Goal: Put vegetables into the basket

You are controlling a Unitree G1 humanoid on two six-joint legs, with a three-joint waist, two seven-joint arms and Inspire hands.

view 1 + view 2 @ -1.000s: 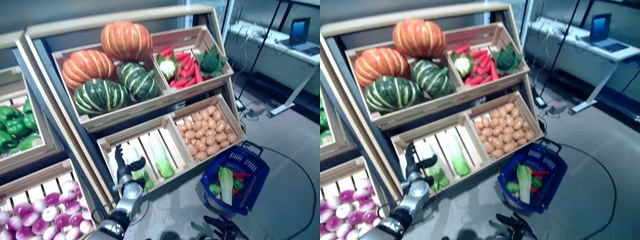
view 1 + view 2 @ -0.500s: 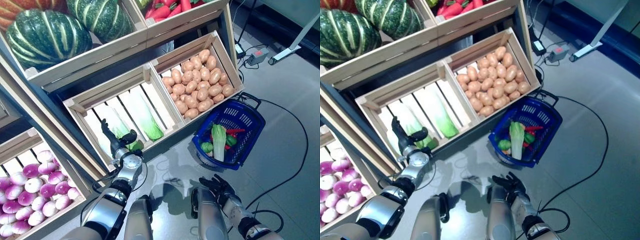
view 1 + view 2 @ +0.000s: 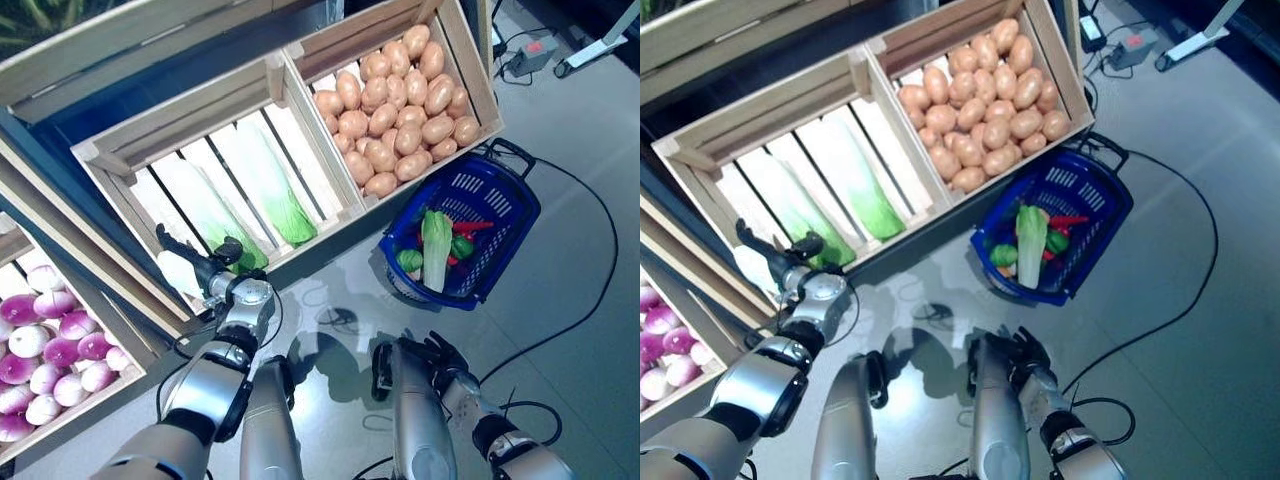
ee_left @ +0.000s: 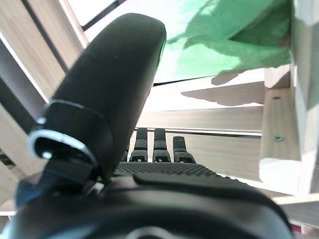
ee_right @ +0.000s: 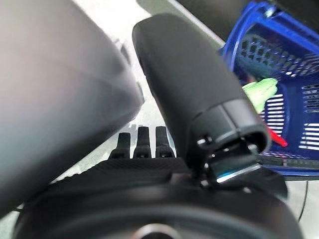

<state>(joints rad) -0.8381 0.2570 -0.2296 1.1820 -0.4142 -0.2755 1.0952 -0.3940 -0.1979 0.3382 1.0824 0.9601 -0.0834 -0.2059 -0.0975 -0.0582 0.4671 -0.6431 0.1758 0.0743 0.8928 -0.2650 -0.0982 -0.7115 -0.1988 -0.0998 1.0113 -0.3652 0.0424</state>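
1. Where the left eye view looks down on the stand, the left hand (image 3: 205,275) reaches into the near corner of the slatted wooden crate (image 3: 120,175), its fingers stretched along a white-and-green cabbage (image 3: 205,215) and its thumb raised beside the leaf end; whether they press on the cabbage cannot be told here. A second cabbage (image 3: 270,185) lies next to the first on the slats. The neighbouring crate holds potatoes (image 3: 400,120). The blue basket (image 3: 500,255) stands on the floor just below the potato crate, well apart from the left hand, with a cabbage (image 3: 436,245), green peppers (image 3: 410,262) and a red chilli inside. The right hand (image 3: 440,355) hangs low by the floor, short of the basket.

2. In the right eye view purple-and-white turnips (image 3: 655,350) fill a lower crate on the robot's left.

3. In the left wrist view the left hand's fingers (image 4: 159,147) lie straight and apart from the thumb, over the wooden slats; green cabbage leaf (image 4: 234,40) shows beyond them, untouched.

4. In the right wrist view the right hand's fingers (image 5: 142,144) are straight and hold nothing; the basket's blue wall (image 5: 279,55) lies past the thumb.
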